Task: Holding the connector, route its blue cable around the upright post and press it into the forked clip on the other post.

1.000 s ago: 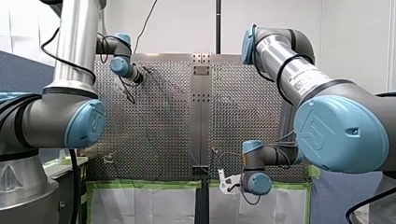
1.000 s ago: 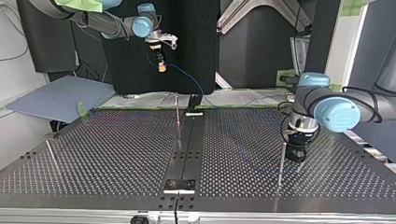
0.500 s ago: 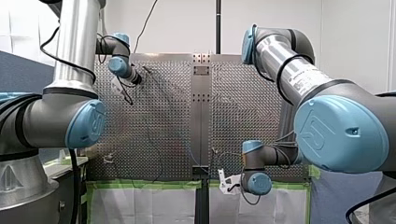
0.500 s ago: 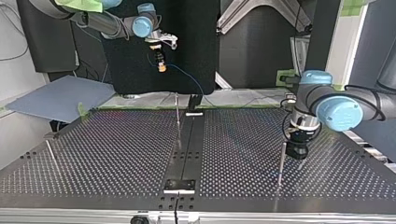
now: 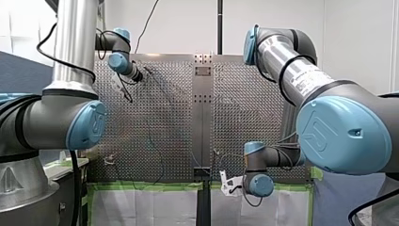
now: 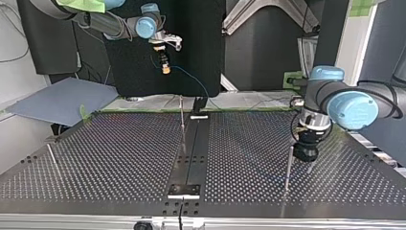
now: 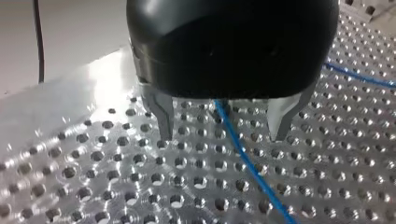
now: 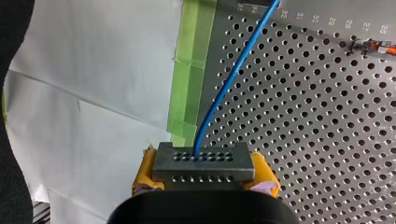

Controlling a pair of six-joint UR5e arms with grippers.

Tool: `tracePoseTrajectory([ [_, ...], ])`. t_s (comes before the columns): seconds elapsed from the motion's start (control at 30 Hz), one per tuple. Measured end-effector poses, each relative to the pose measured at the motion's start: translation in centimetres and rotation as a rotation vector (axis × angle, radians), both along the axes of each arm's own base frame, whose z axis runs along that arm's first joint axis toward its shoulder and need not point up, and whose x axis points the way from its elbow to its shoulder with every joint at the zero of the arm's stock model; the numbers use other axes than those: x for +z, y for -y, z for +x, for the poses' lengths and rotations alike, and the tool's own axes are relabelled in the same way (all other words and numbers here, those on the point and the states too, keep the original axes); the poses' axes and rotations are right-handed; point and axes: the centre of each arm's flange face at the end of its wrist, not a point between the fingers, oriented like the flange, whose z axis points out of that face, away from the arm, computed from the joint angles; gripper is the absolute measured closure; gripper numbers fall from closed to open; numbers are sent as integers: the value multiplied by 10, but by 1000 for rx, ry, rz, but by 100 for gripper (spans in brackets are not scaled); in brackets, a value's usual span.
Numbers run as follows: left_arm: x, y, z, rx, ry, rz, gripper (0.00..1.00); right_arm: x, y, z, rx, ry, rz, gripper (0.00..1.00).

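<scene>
Gripping the connector (image 8: pixel 203 161) between its yellow pads, my right claw (image 8: pixel 204 181) is hanging high above the far edge of the counter (image 6: pixel 119 153) in the top view. From it the blue cable (image 8: pixel 224 88) is dropping toward the counter's middle. My left claw (image 7: pixel 222 135) is hovering low, wrist pointing straight down, metal fingers spread wide and holding nothing, with the cable passing beneath their gap. An upright post (image 6: pixel 288 165) is standing just beside it, so my left arm is nearer.
</scene>
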Motion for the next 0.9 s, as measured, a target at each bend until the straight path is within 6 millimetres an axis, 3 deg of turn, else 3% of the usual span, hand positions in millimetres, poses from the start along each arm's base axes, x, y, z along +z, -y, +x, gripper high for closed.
tracePoseTrajectory([
  [0.3,11,3,-21,5,25,5,2,0,0,0,0,0,0,100],
  [0.9,65,-10,-79,133,41,121,2,1,2,0,-1,6,-8,100],
])
